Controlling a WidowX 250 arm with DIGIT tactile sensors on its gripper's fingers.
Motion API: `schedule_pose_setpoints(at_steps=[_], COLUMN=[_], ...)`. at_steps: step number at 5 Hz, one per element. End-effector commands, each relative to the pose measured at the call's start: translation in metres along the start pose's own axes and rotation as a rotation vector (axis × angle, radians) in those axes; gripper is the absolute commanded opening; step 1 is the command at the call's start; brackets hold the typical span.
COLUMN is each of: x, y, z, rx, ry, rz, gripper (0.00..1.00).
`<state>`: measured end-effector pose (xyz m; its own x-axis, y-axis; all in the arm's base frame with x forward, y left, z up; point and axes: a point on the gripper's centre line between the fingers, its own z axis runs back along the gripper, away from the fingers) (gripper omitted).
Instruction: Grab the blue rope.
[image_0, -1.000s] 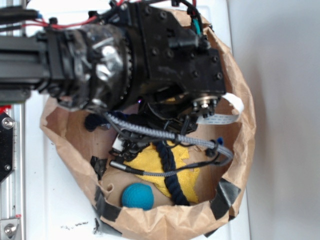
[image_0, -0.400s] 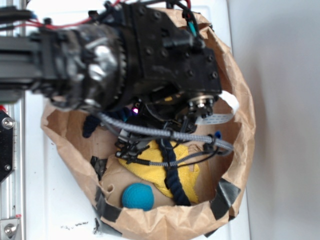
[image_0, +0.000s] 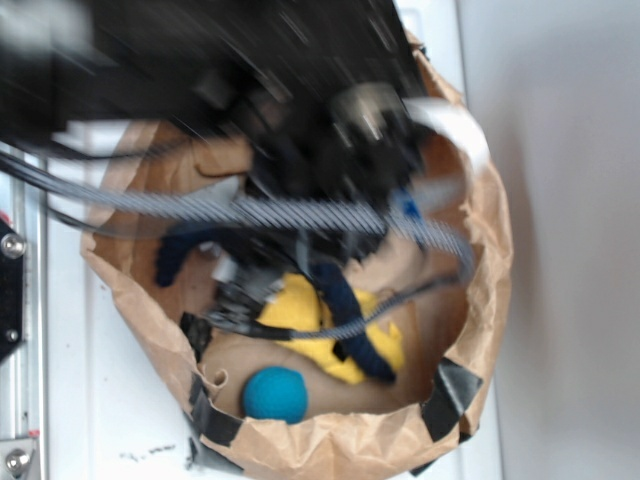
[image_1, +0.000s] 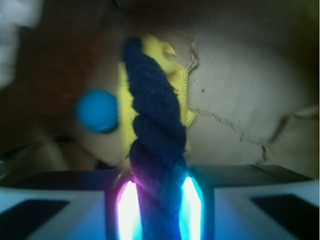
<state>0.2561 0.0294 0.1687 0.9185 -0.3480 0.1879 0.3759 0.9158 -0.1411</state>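
The tool (image_1: 159, 200) is clamped on the blue rope (image_1: 155, 135); the rope runs from between the jaws over a yellow cloth (image_0: 300, 320), near a teal ball (image_0: 275, 393), inside a paper bag (image_0: 480, 300).

paper bag walls (image_0: 490, 250) seemingly hem arm, cables (image_0: 300, 212) cross
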Motion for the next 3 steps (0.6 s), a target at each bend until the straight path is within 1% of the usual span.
schedule_pose_setpoints(at_steps=[1, 2, 3], x=[0.009, 0.014, 0.017], y=[-0.009, -0.006, -0.009], z=[0.090, 0.092, 0.082], rx=[0.089, 0.121, 0.173], ry=[-0.134, -0.119, -0.004], rz=[0.028, 0.056, 0.030], gripper=[0.00, 0.00, 1.00])
